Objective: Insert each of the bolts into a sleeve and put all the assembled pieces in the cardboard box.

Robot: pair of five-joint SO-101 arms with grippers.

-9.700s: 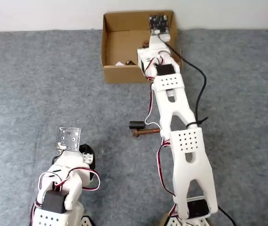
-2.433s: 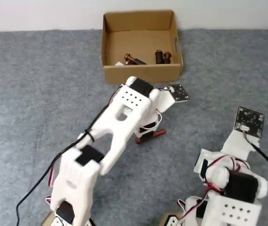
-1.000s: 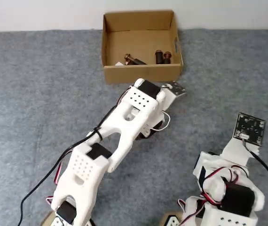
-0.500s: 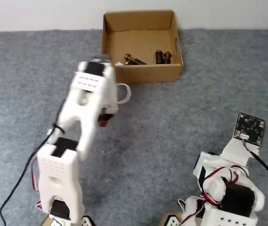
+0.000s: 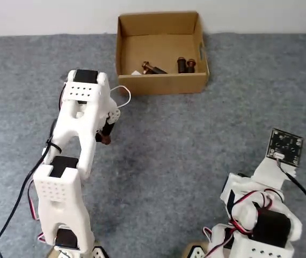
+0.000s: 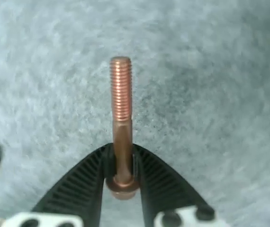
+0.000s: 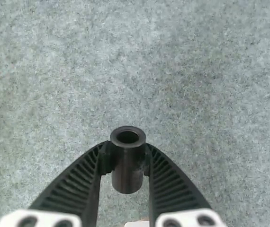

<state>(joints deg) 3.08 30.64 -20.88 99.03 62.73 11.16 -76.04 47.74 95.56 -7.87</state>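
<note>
Left tool (image 6: 121, 150) pinches a threaded copper bolt (image 6: 121, 90); right tool (image 7: 127, 152) pinches a black sleeve (image 7: 128, 169).

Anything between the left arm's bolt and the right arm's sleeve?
Nothing visible. The bolt sits in the jaws of the left gripper, the sleeve in those of the right gripper; bare carpet lies between the arms.

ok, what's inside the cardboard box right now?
The cardboard box holds four copper-and-dark pieces: a lying piece with another partly hidden under it, and a side-by-side pair, near the front wall. That wall covers the floor strip right behind it.
</note>
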